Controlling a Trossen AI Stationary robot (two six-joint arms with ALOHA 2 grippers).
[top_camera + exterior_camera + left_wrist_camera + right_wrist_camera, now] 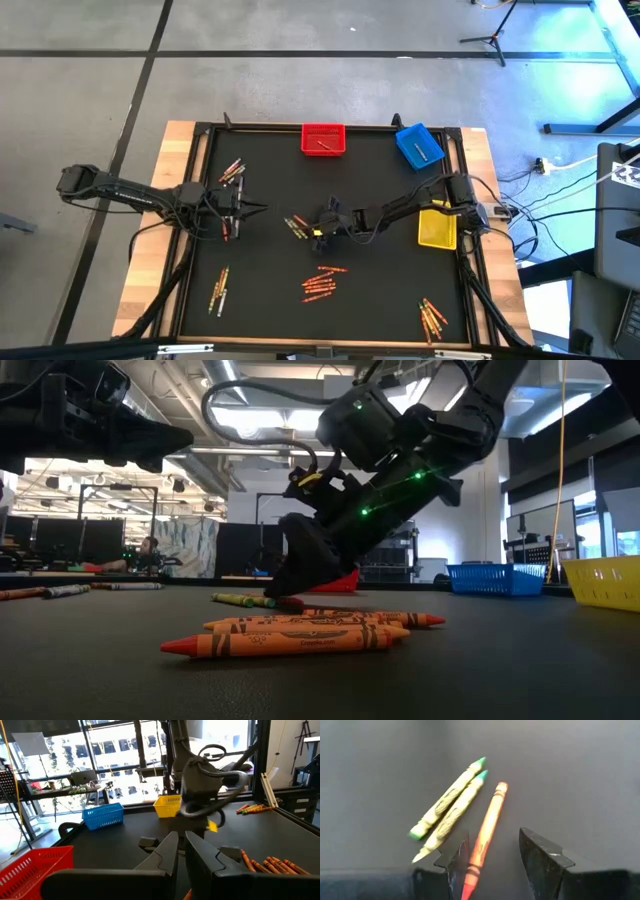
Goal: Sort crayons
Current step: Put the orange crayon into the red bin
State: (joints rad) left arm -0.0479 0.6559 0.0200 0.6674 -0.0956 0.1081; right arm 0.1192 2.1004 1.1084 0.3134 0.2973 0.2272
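A: What colours are the bins?
B: 1 red bin (323, 139), 1 blue bin (419, 146) and 1 yellow bin (437, 229), all standing on a black mat (270, 290) framed by pale wood (148, 250).

A: And the crayons by the right gripper (495, 865)?
B: 2 yellow-green crayons (451, 807) with green tips and dark printing on the wrappers, plus 1 orange-red crayon (485, 836) with black bands near its end. The gripper itself is dark.

A: Elsewhere?
B: A cluster of orange and red crayons (320, 283) near the middle, each with black lettering on an orange wrapper in the low view. Another orange pile (433, 318) is mixed with yellow. Both arms are black.
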